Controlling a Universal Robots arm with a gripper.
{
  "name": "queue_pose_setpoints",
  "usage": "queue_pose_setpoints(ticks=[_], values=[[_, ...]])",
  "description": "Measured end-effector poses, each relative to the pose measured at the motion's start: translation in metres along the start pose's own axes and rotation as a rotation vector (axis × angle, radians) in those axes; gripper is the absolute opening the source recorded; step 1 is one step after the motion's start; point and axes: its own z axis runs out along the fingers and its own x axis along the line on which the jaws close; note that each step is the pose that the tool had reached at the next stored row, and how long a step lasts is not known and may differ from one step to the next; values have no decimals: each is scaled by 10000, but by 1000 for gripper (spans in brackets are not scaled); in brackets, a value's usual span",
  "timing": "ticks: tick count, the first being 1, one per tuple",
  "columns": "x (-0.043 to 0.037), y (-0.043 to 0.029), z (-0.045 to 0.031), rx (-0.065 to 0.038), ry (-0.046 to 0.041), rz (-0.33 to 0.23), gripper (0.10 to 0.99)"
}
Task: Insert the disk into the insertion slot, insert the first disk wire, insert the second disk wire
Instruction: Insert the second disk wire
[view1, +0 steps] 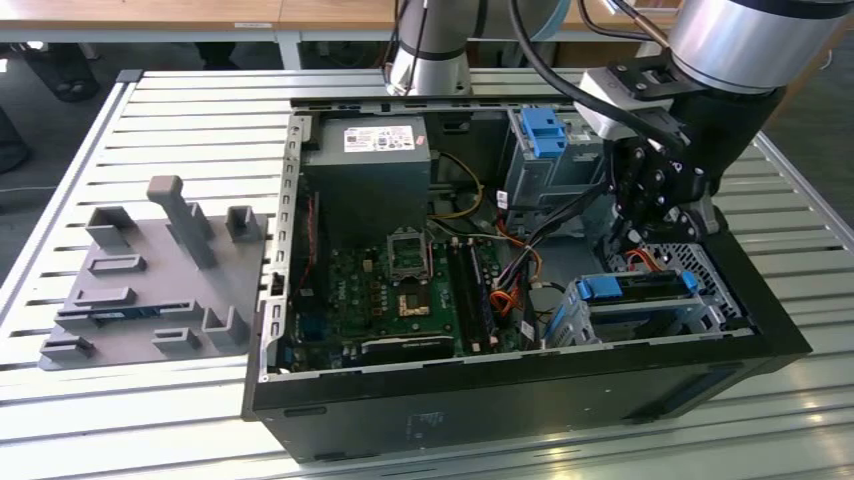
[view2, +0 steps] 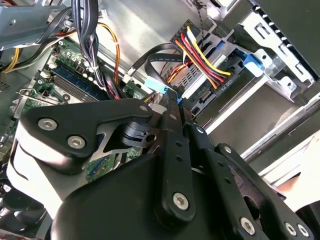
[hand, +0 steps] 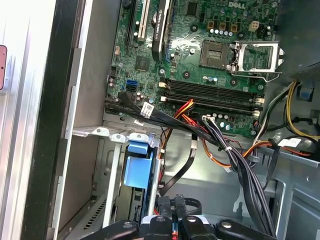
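Open computer case (view1: 534, 380): green motherboard (view1: 400, 290), grey power supply (view1: 367, 150); grey fixture block (view1: 147, 280) at exterior view's left.

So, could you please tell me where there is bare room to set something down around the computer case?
The slatted table is bare behind the grey fixture plate. Inside the case it is crowded: cables run between the motherboard and the disk, where the claw hangs.

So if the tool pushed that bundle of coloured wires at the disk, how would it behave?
The wire bundle would probably flex rather than resist: its strands curve loosely. It likely springs back, being plugged in at the disk. It looks light for its size.
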Motion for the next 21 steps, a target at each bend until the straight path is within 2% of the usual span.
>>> queue_pose_setpoints(ticks=[7,10,14,21], values=[[2,-19,9,-20,-43,51,149],[3,-19,18,-20,-66,261,149],[12,-18,30,3,-252,394,149],[76,-8,35,4,-262,399,149]])
